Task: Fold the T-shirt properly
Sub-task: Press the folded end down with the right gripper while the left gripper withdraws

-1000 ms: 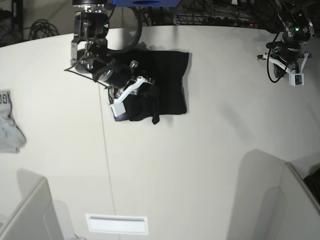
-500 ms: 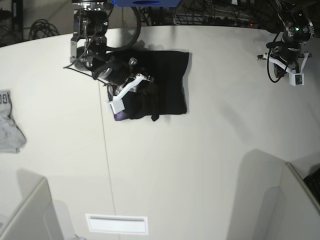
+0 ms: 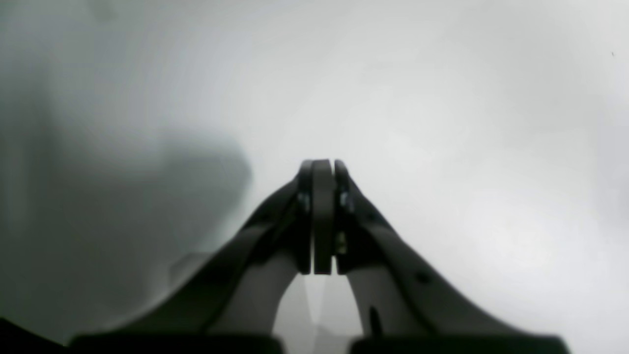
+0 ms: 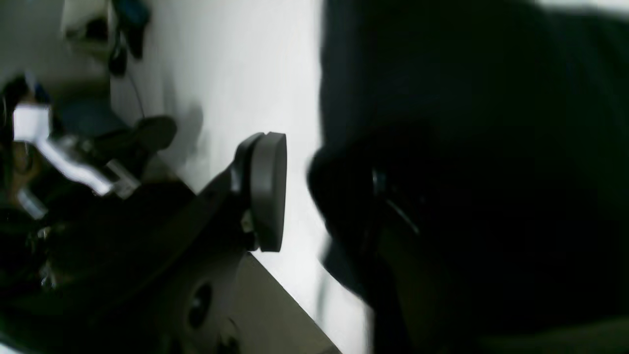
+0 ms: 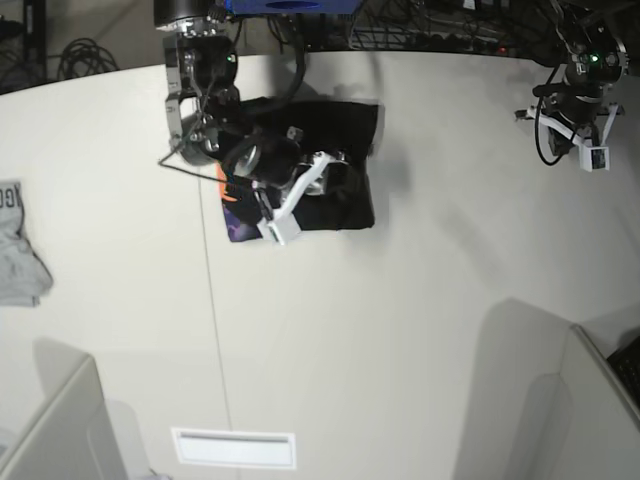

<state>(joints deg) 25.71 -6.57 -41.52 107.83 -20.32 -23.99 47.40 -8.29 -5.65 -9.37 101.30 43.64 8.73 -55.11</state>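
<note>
1. white table (image 5: 400, 330), wide and pale, filling most of the base view.
2. black t-shirt (image 5: 340, 135), bunched at the far side left of centre, purple and orange print showing at its left edge.
3. right gripper (image 4: 314, 196), over the shirt, jaws parted, one finger against dark cloth.
4. left gripper (image 3: 322, 216), far right, well apart from the shirt, jaws clenched on nothing.
5. small grey garment (image 5: 18, 250), at the left edge.

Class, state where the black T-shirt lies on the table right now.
In the base view, the T-shirt lies upper left of centre on the table, under the right gripper.
</note>
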